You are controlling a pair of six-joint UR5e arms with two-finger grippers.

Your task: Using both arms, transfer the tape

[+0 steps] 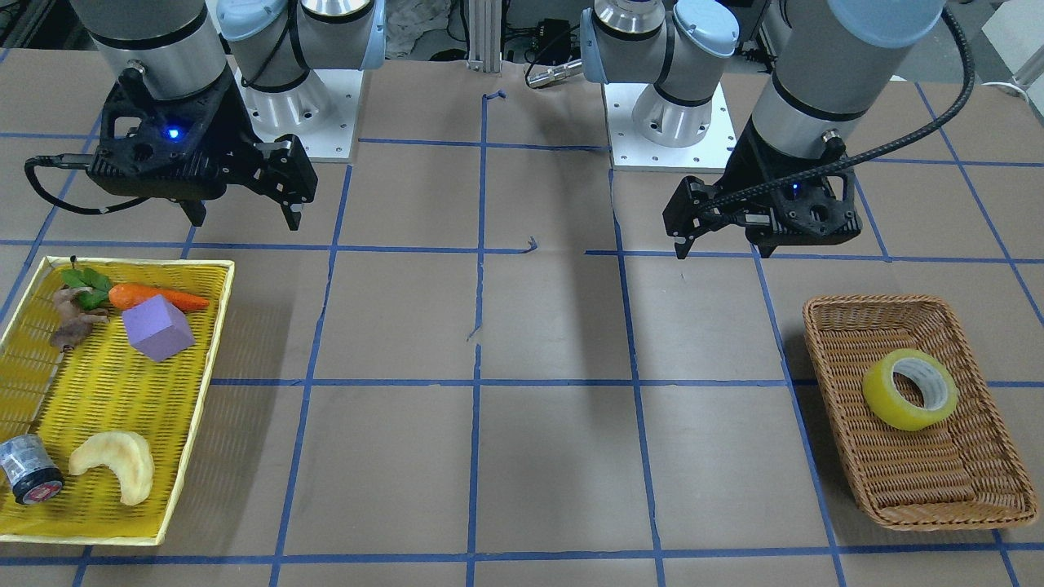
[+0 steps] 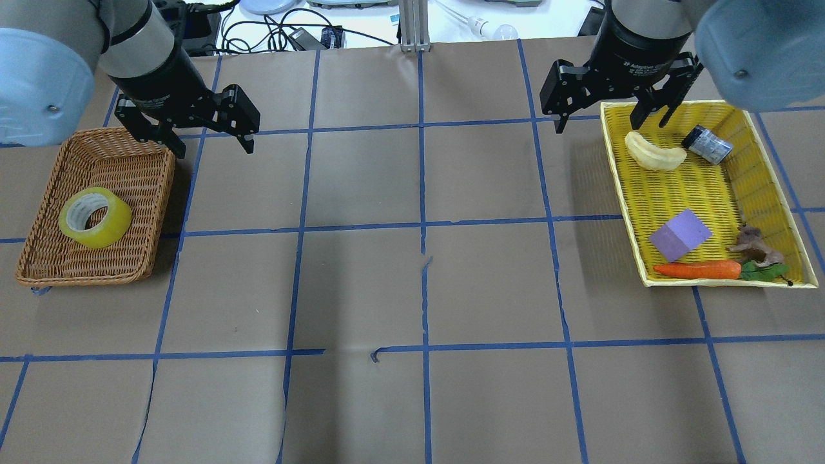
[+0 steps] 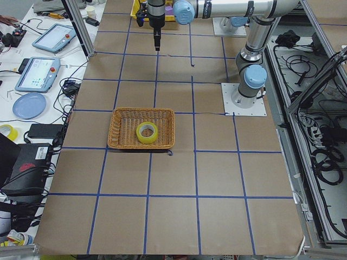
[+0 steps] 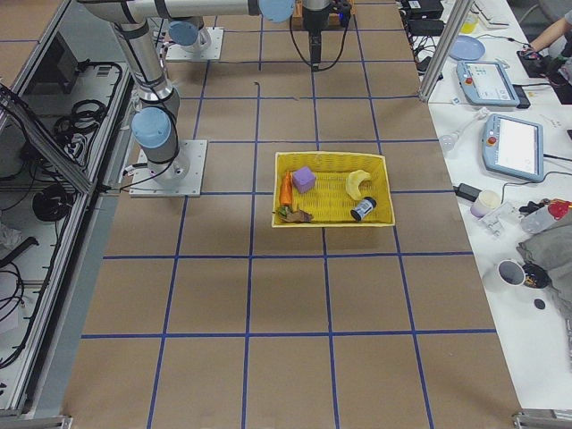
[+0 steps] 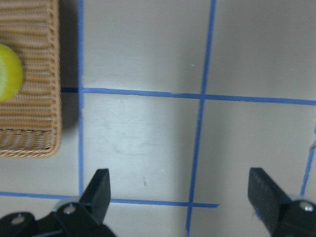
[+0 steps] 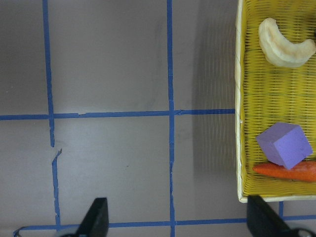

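The yellow tape lies in a brown wicker basket on the robot's left side of the table. It also shows in the front view, the left side view and at the edge of the left wrist view. My left gripper hangs open and empty above the table, beside the basket's far right corner. My right gripper hangs open and empty above the table, to the left of the yellow tray.
The yellow tray holds a small jar with a dark lid, a pale banana-shaped piece, a purple cube and a carrot. Brown paper with blue tape lines covers the table between the two containers.
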